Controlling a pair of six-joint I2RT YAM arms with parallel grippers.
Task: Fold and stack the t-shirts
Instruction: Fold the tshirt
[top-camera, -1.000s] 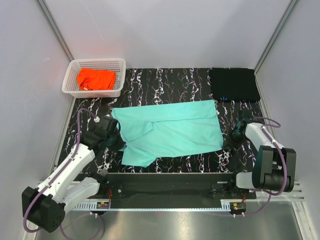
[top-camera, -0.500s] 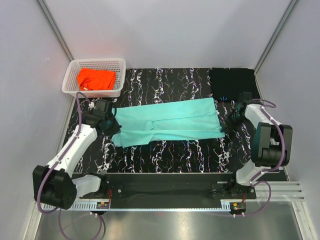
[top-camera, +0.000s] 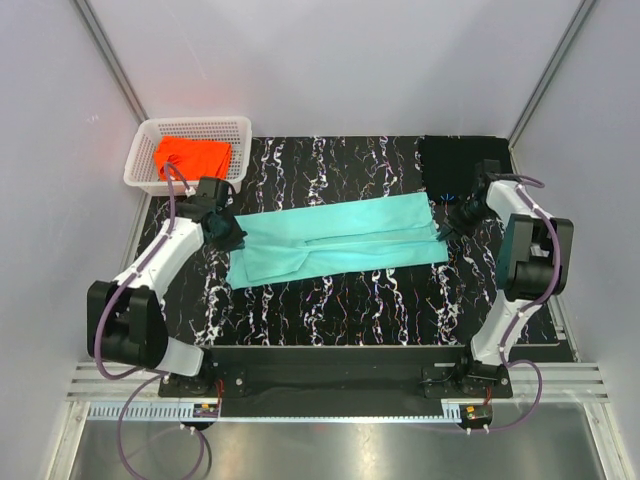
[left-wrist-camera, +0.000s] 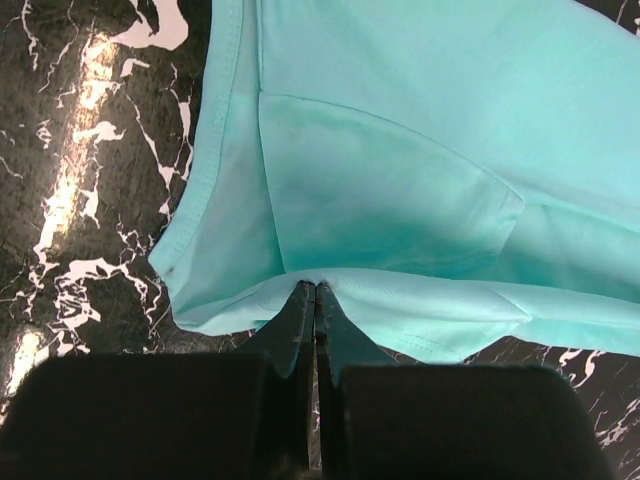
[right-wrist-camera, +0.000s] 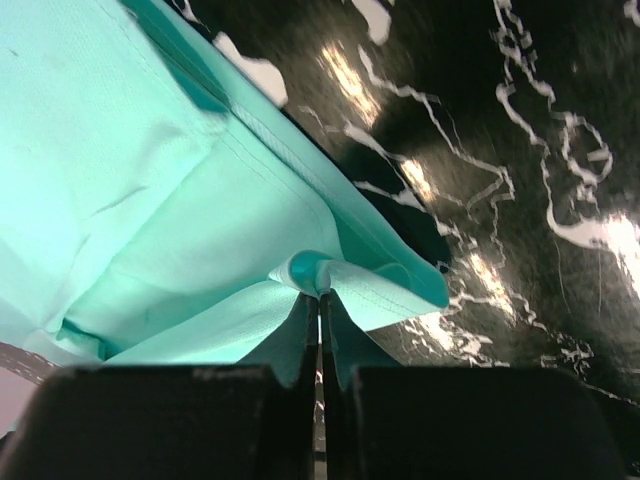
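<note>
The mint-teal t-shirt (top-camera: 335, 240) lies folded lengthwise into a long band across the middle of the black white-veined tabletop (top-camera: 340, 300). My left gripper (top-camera: 228, 232) is shut on its left edge; the pinched hem shows in the left wrist view (left-wrist-camera: 314, 288). My right gripper (top-camera: 449, 226) is shut on its right edge, with a small fold of cloth between the jaws in the right wrist view (right-wrist-camera: 318, 285). The orange t-shirt (top-camera: 192, 158) lies crumpled in the white basket (top-camera: 240, 150). The black t-shirt (top-camera: 462, 163) lies folded at the back right.
The white lattice basket stands at the back left corner of the table. Grey walls close in the left, right and back sides. The arm bases sit on a black rail (top-camera: 330, 372) at the near edge.
Both grippers have carried the near edge of the mint-teal t-shirt away from the bases toward the back, folding it from a wide sheet into a narrow band.
</note>
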